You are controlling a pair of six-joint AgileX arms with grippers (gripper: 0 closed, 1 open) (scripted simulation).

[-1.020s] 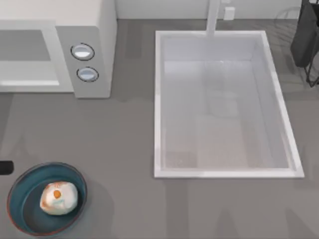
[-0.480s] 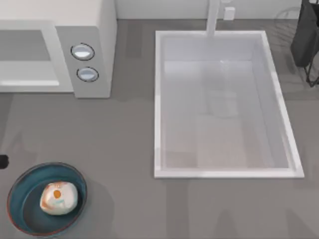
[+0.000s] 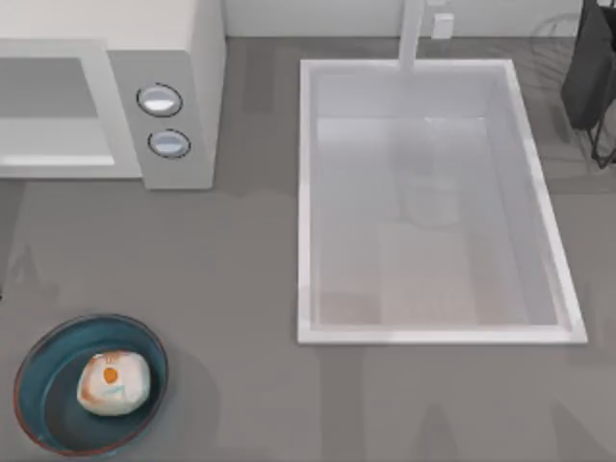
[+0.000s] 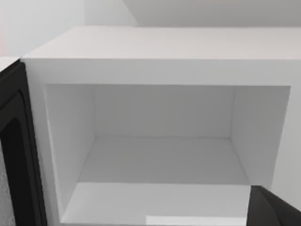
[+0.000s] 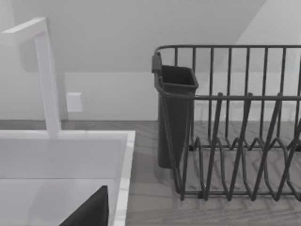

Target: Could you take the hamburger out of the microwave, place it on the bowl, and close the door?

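Hamburger (image 3: 114,382) sits in the bowl (image 3: 38,356) at seven o'clock on the table; the microwave (image 3: 183,58) at ten o'clock gapes empty, its door (image 4: 14,155) swung wide. Shutting remains: push the door's outer face squarely, probably with the left arm. Whether either claw is released, I cannot tell.
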